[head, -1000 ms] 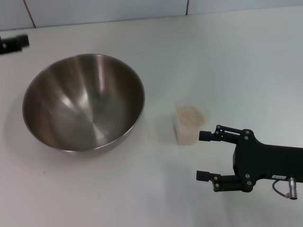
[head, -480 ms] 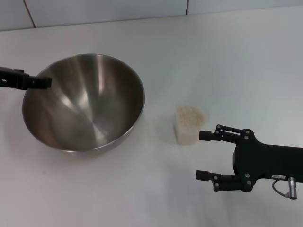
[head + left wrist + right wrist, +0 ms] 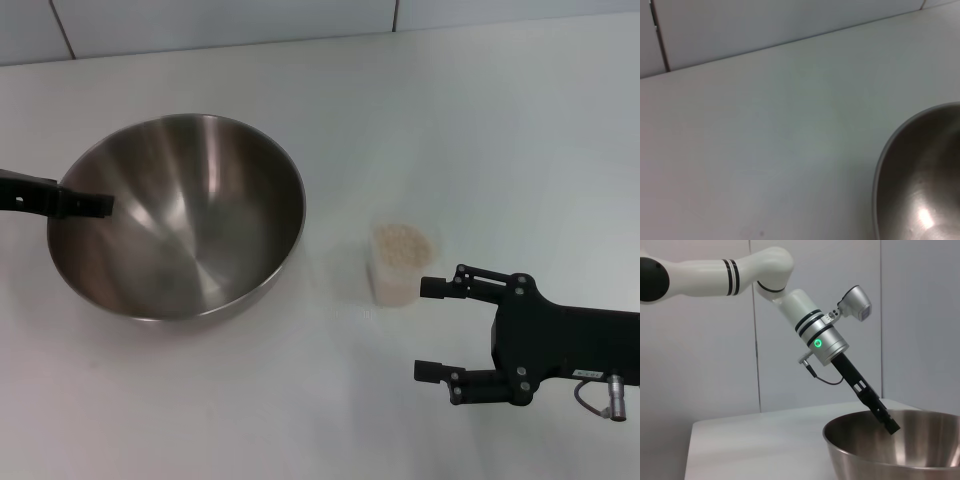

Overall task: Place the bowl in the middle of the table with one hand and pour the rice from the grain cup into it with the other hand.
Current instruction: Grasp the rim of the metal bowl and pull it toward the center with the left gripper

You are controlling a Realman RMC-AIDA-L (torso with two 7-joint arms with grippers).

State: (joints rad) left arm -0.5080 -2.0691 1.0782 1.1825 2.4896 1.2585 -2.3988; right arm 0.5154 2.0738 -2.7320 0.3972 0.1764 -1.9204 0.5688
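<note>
The steel bowl [image 3: 175, 215] stands on the left part of the white table [image 3: 480, 120]. My left gripper [image 3: 85, 205] reaches in from the left edge and sits at the bowl's left rim; in the right wrist view the left gripper [image 3: 888, 423] hangs at the rim of the bowl [image 3: 900, 450]. The left wrist view shows only part of the bowl's rim [image 3: 880, 165]. The grain cup [image 3: 398, 272] stands to the right of the bowl, holding rice [image 3: 403, 242]. My right gripper [image 3: 430, 329] is open and empty, just right of and in front of the cup, not touching it.
A tiled wall [image 3: 200, 20] runs along the table's far edge. Bare tabletop lies between bowl and cup, in front of both, and at the far right. The left arm [image 3: 805, 325] slopes down from above the bowl.
My left gripper has come in from the far left edge to the bowl's left rim and come well down. The bowl, the cup and the right arm have not moved.
</note>
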